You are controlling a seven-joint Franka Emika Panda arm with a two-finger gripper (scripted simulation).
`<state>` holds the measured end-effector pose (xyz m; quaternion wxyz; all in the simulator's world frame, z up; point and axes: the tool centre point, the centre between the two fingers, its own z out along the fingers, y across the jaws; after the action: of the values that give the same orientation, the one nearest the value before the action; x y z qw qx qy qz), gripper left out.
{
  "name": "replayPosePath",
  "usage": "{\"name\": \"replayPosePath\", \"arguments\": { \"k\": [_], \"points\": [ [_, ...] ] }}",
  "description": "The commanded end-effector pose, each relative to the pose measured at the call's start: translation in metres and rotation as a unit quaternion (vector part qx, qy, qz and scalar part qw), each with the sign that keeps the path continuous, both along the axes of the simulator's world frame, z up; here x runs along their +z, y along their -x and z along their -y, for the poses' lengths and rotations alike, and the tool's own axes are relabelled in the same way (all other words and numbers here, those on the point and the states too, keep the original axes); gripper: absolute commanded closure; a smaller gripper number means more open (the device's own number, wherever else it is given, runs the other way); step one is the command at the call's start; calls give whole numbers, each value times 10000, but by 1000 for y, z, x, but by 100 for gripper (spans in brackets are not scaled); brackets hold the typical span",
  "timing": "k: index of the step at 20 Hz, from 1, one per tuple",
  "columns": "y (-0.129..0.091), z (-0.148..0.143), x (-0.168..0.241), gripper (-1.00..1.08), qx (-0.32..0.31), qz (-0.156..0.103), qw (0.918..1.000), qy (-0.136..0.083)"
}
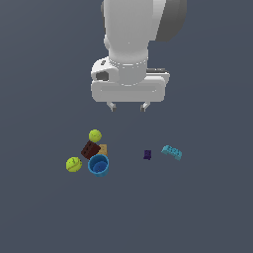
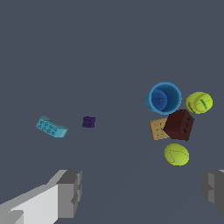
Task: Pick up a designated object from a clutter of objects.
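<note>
The arm's gripper (image 1: 128, 106) is hanging above the grey surface (image 1: 207, 207) with its two fingers (image 1: 112, 106) standing wide apart and gripping nothing; in the wrist view the same gripper (image 2: 142, 188) is showing one grey finger pad at each side of the picture with bare surface (image 2: 109, 52) between them. The teal brick (image 1: 172, 152) is lying flat on the surface toward the exterior view's right, studs up, well apart from the main cluster and clear of the fingers. In the wrist view the teal brick (image 2: 51, 127) is lying slightly skewed, with the tiny purple block (image 2: 89, 122) near it but not touching. In the exterior view that purple block (image 1: 147, 154) is sitting between the brick and the cluster, closer to the brick. The cluster is sitting toward the exterior view's left: a blue cup (image 1: 99, 165) is standing upright with its opening up, a dark brown brick (image 1: 90, 149) is lying just beside it and against a tan block (image 1: 103, 149), one yellow-green ball (image 1: 95, 135) is resting close by the brown brick, and a second yellow-green ball (image 1: 74, 164) is resting just beside the cup. The wrist view is showing the same group packed together: cup (image 2: 163, 98), brown brick (image 2: 180, 125), tan block (image 2: 158, 128) and both balls (image 2: 176, 154) (image 2: 199, 102).
</note>
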<state>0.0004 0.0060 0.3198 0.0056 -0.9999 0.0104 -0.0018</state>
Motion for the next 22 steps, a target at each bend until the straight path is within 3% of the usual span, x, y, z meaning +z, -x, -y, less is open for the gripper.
{"name": "replayPosePath", "arguments": {
  "k": [1, 11, 22],
  "points": [
    [0, 0, 0, -92, 0, 0, 10000, 0],
    [-1, 23, -2, -92, -165, -110, 9998, 12],
    [-14, -3, -29, -92, 479, -102, 9987, 110]
  ]
}}
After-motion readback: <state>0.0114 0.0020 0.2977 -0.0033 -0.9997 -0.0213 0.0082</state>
